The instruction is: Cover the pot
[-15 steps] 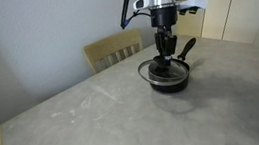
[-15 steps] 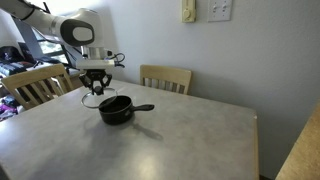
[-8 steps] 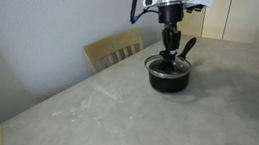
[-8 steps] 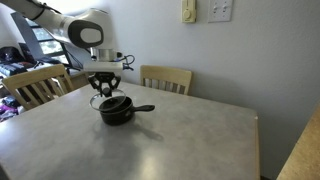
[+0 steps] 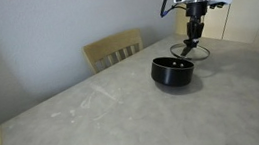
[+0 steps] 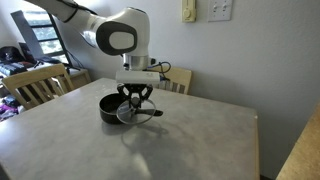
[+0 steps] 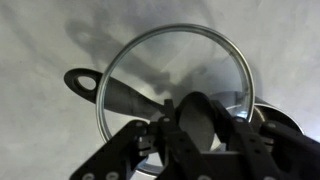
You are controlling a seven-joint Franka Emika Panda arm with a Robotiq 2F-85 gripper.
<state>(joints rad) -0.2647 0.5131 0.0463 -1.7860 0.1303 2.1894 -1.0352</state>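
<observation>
The black pot [image 5: 173,71] stands uncovered on the grey table in both exterior views [image 6: 109,106]. Its long handle points away from the bowl. My gripper [image 5: 196,35] is shut on the black knob of the round glass lid [image 5: 189,50] and holds the lid tilted a little above the pot's handle, beside the bowl. An exterior view shows the gripper [image 6: 136,97] and the lid [image 6: 128,113] next to the pot. In the wrist view the gripper [image 7: 195,125] grips the knob, and through the lid's glass [image 7: 190,55] the pot's handle [image 7: 88,81] shows below.
The grey table [image 5: 95,117] reaches to its near edge; it also shows in an exterior view [image 6: 200,140]. Wooden chairs stand at the far side [image 5: 114,49] [image 6: 170,77] and at one end [image 6: 35,85]. Cabinets [image 5: 251,1] stand behind.
The gripper has carried the lid sideways off the pot's bowl to above its handle. The pot now stands uncovered and has moved a little.
</observation>
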